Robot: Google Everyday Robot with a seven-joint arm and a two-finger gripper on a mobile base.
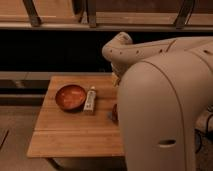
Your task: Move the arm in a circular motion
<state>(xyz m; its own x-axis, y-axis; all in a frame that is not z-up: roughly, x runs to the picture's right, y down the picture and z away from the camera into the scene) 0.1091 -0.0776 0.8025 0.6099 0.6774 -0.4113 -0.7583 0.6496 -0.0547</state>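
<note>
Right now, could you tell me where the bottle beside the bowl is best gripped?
Probably grip the bottle across its narrow middle, from above: it lies flat, with the bowl close alongside. The pincer hangs over the table's far side, under the arm.

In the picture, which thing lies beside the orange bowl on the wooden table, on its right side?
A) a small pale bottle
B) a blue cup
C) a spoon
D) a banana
A: a small pale bottle lies just right of the bowl on the table; the gripper of the arm hangs near the far edge.
</note>
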